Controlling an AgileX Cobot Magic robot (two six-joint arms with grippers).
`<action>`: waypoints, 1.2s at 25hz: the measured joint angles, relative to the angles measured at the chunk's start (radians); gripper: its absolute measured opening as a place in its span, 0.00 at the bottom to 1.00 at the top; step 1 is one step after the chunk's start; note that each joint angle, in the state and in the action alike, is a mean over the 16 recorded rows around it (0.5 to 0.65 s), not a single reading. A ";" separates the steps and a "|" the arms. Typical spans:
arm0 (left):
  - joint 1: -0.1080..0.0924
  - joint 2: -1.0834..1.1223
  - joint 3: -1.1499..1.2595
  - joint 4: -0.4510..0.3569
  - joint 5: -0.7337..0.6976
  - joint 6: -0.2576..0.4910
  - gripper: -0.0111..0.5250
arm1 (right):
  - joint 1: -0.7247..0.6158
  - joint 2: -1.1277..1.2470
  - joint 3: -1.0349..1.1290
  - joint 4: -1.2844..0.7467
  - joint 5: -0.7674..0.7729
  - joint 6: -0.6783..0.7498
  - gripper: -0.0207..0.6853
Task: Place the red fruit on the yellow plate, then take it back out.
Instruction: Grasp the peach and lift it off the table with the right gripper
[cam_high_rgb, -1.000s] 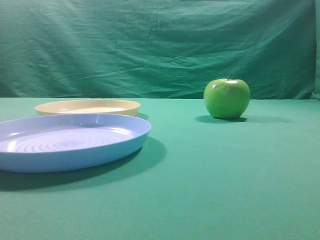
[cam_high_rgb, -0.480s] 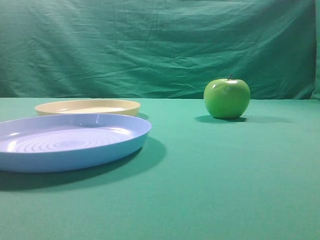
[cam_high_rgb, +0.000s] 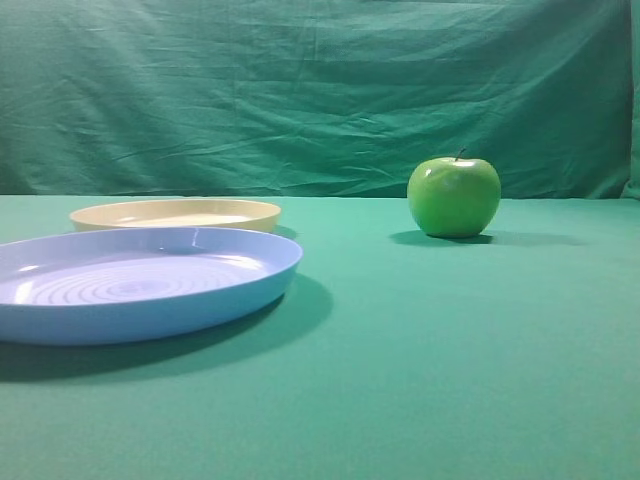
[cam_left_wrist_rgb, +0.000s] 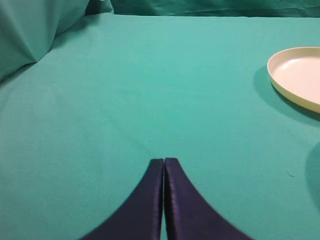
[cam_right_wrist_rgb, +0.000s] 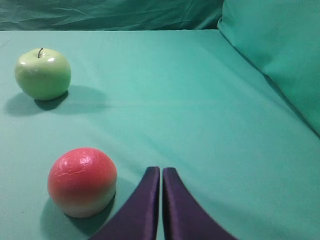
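The right gripper (cam_right_wrist_rgb: 161, 172) has its two dark fingers pressed together tip to tip, with nothing between them. The red fruit (cam_right_wrist_rgb: 82, 181) sits on the green cloth (cam_right_wrist_rgb: 200, 110) just to the left of those closed jaws, level with the fingertips and apart from them, red on top and down toward its base. Well ahead of the jaws and farther left stands the green apple (cam_right_wrist_rgb: 43, 74), stem up, on the same cloth.

The left gripper (cam_left_wrist_rgb: 164, 162) is likewise closed flat, fingers meeting along a thin seam and gripping nothing. Ahead of its jaws and off to the right lies the yellow plate (cam_left_wrist_rgb: 280, 82), only partly in the wrist view; the part of its shallow bowl that shows holds nothing.

In the exterior high view neither gripper appears. The yellow plate (cam_high_rgb: 100, 216) rests behind the light-blue plate (cam_high_rgb: 150, 310), their rims close or overlapping in the picture; whether they touch cannot be told. The blue plate's ringed floor is bare, and the visible inside of the yellow plate is bare too. The green apple (cam_high_rgb: 454, 196) stands well to the right of both plates. The red fruit is not visible in this view.
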 joint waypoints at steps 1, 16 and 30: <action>0.000 0.000 0.000 0.000 0.000 0.000 0.02 | 0.002 0.006 -0.008 0.000 0.002 0.000 0.03; 0.000 0.000 0.000 0.000 0.000 0.000 0.02 | 0.101 0.371 -0.460 0.000 0.279 -0.004 0.03; 0.000 0.000 0.000 0.000 0.000 0.000 0.02 | 0.147 0.813 -0.875 0.057 0.820 -0.067 0.03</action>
